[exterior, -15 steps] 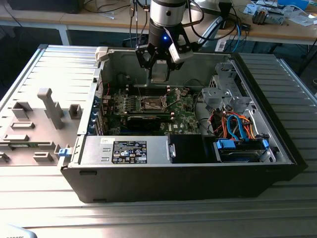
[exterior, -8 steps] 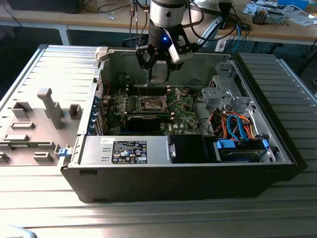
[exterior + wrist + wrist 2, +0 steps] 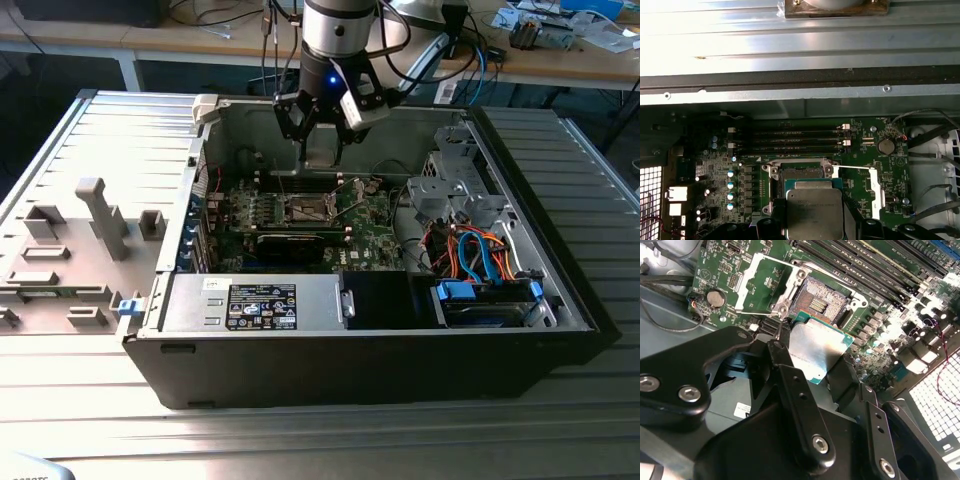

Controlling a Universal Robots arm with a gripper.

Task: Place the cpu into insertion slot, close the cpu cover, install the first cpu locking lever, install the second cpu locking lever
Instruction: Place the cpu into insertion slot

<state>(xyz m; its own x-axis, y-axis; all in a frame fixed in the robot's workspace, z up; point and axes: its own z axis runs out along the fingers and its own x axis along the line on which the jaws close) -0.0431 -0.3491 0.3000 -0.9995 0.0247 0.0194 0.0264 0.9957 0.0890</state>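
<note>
Room: workbench (image 3: 200,45) strewn with cables at the back; ribbed metal table (image 3: 300,440) in front, with one computer case (image 3: 380,370) lying open on it.
Board: one green motherboard (image 3: 370,215) flat in the floor of the case.
Arm: one, hanging straight down into the case over the middle of the board.
Gripper: the gripper (image 3: 322,150) is clenched on the cpu, with one black finger on each of two opposite edges; fingers (image 3: 790,375) counted, two.
Cpu: one cpu (image 3: 817,352) (image 3: 814,212), silvery top up, held level above the board. It is just beside and partly over the insertion slot, not seated.
Insertion slot: one insertion slot (image 3: 820,302) (image 3: 800,175), its contact field bare and uncovered.
Cpu cover: one cpu cover (image 3: 744,285) (image 3: 874,187), swung open and lying on the board beside the slot, green board showing through its square opening.
Locking levers: at least one, thin and metal, beside the slot; exact number unclear.
Other counts: one coin cell (image 3: 885,146) near the open cover; a bank of long memory slots (image 3: 795,140) beside the slot, number unclear.
Handling, cpu: I judge it light, thin and stiff. The metal top looks slick, and the underside and the slot's contacts are probably delicate, so it wants lowering flat, not dropping or sliding.
Where to hold: by two opposite edges, as it is held now, clear of the underside and of the corners that must meet the slot.
Handling, cover: thin sheet metal on a hinge; I would expect it to be springy and best pushed at the free edge.
</note>
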